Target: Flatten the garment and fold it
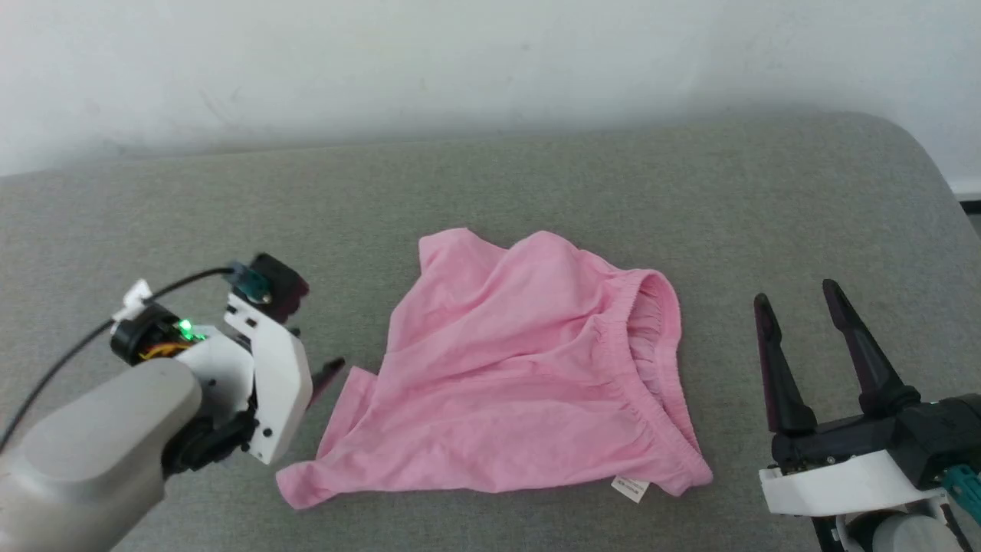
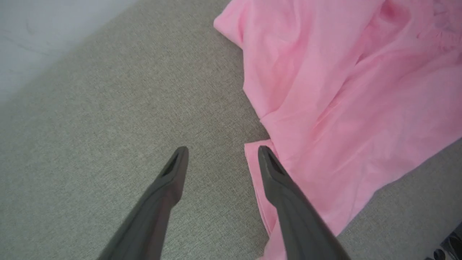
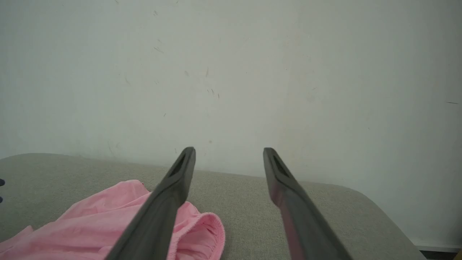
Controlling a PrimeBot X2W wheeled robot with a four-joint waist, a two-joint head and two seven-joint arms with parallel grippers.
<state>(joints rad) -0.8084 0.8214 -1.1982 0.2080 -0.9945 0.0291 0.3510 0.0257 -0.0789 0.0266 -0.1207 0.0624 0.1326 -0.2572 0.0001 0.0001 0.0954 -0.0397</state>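
Observation:
The garment [image 1: 506, 368], light pink shorts, lies crumpled on the grey cushion [image 1: 536, 176], with its gathered waistband [image 1: 651, 360] to the right and a small white label [image 1: 630, 487] at the lower right hem. My left gripper [image 1: 326, 373] hovers at the cloth's left edge. In the left wrist view that gripper [image 2: 222, 150] stands open; one finger [image 2: 285, 195] lies over the corner of the garment [image 2: 343, 108], the other over bare cushion, with nothing between them. My right gripper [image 1: 797, 303] is open, apart from the shorts on their right. The right wrist view shows that gripper [image 3: 229, 150] beside the garment [image 3: 90, 227].
A pale wall [image 1: 460, 61] runs along the back of the cushion. The cushion's rounded right corner [image 1: 920, 153] falls off toward the floor. Bare grey fabric surrounds the shorts on all sides.

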